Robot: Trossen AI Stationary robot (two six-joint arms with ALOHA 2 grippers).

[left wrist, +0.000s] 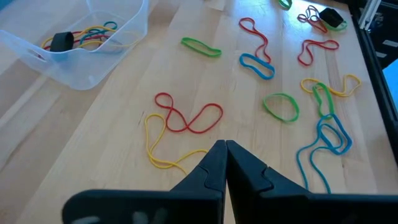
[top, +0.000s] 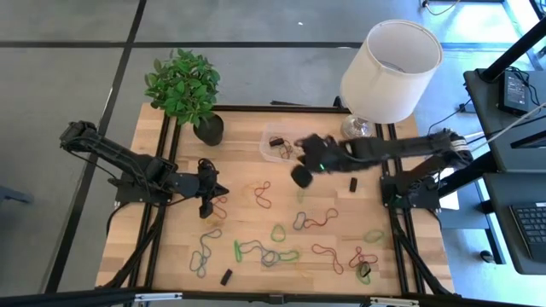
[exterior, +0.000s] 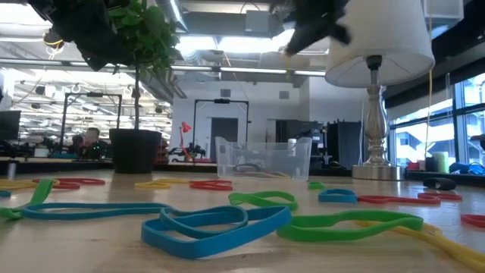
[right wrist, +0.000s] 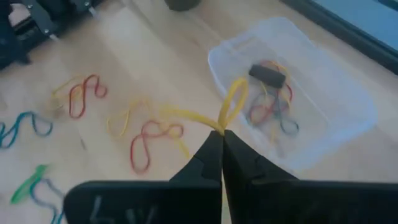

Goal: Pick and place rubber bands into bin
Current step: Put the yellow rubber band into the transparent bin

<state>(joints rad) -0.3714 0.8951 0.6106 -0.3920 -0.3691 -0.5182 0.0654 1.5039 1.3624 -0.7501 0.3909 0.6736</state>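
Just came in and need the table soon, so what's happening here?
The right gripper is shut on a yellow rubber band, holding it beside the clear bin, which already holds several bands and a small black block. The left gripper is shut and empty above the table. Many rubber bands remain scattered there.
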